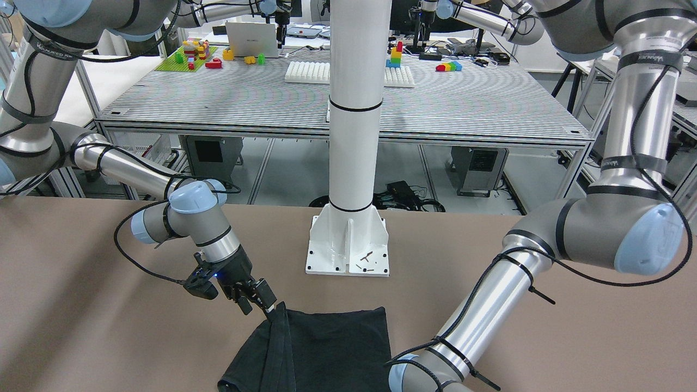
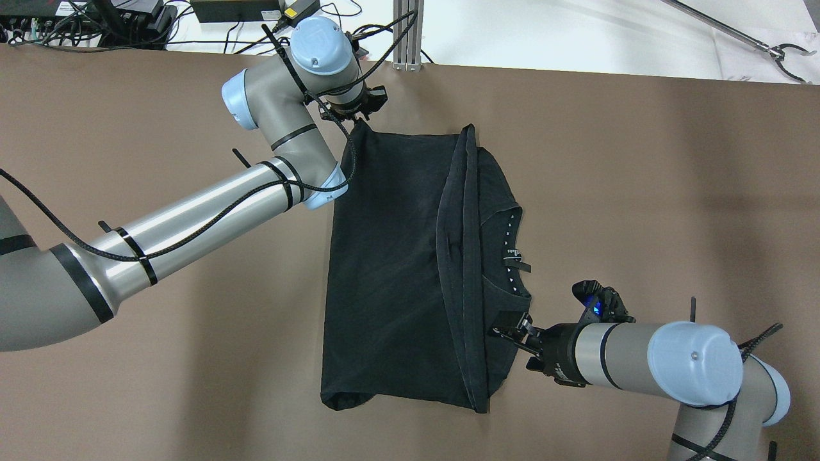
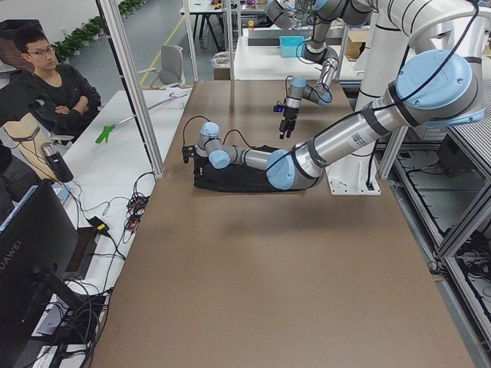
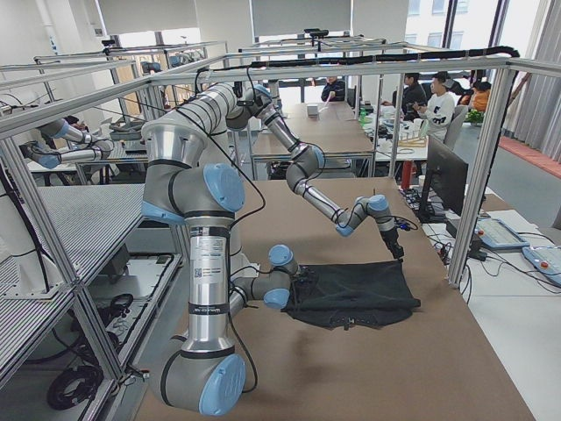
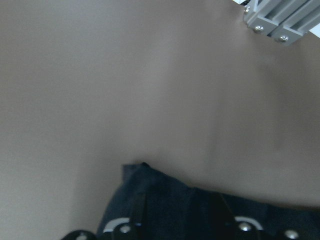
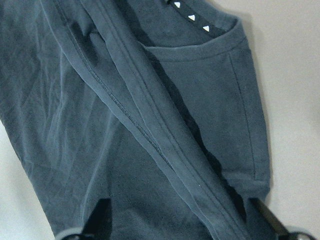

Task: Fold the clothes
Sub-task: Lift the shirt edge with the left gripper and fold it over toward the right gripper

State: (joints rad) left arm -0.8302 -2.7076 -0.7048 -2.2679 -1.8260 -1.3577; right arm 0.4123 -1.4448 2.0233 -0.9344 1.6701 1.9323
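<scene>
**Jaws: left pair opening at a corner, right pair spread**

Left gripper (image 2: 357, 120): jaws part open and opening, at the far left corner of the clothes (image 2: 391, 269). The cloth peaks up to them there. The left wrist view shows dark fabric bunched at the fingers.

Clothes: one black garment on the brown tabletop (image 2: 160, 358), between my two arms and mostly flat. Its right part is doubled over. A hemmed fold ridge (image 2: 448, 269) runs from far to near, and the neckline (image 2: 509, 246) with small white triangles shows just beyond it.

Right gripper (image 2: 512, 333): at the near right edge, jaws wide. The right wrist view shows the fingers apart with cloth spread between them; I judge nothing is gripped.

Handling, my estimate:
- The cloth is thin, light and limp, with no stiffness.
- It will sag and trail from any single hold.
- It is not fragile, but the layers can slide over each other.

Best holds are the corners and stitched hems, where the doubled cloth gives more to bite. At the ridge I should pinch every layer, or the top one slips off alone.
</scene>
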